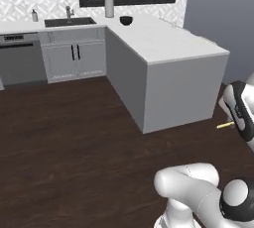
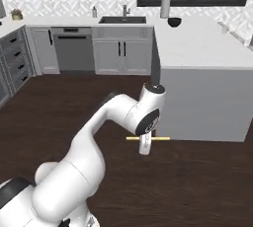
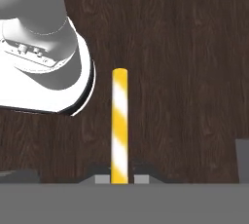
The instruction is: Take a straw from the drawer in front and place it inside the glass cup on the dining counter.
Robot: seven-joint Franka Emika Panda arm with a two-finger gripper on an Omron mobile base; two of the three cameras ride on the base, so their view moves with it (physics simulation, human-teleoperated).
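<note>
My gripper (image 3: 119, 179) is shut on the straw (image 3: 119, 125), a yellow stick with white stripes that runs straight out between the fingertips. In the right base view the straw (image 2: 148, 138) lies level above the dark wood floor, held near its middle by the gripper (image 2: 145, 148), just in front of the grey end wall of the dining counter (image 2: 202, 48). One end of the straw (image 1: 225, 125) pokes out beside the hand at the right edge of the left base view. The dining counter (image 1: 163, 38) is a white marble peninsula. I cannot make out the glass cup. The drawer is out of view.
A dark bowl (image 2: 174, 22) and a tall whitish cylinder (image 2: 165, 8) stand at the counter's far end. Sink (image 2: 122, 19), dishwasher (image 2: 73, 51) and grey cabinet doors (image 2: 121, 56) line the back wall. A stack of shut grey drawers (image 2: 15, 60) is at the left. Open floor lies around me.
</note>
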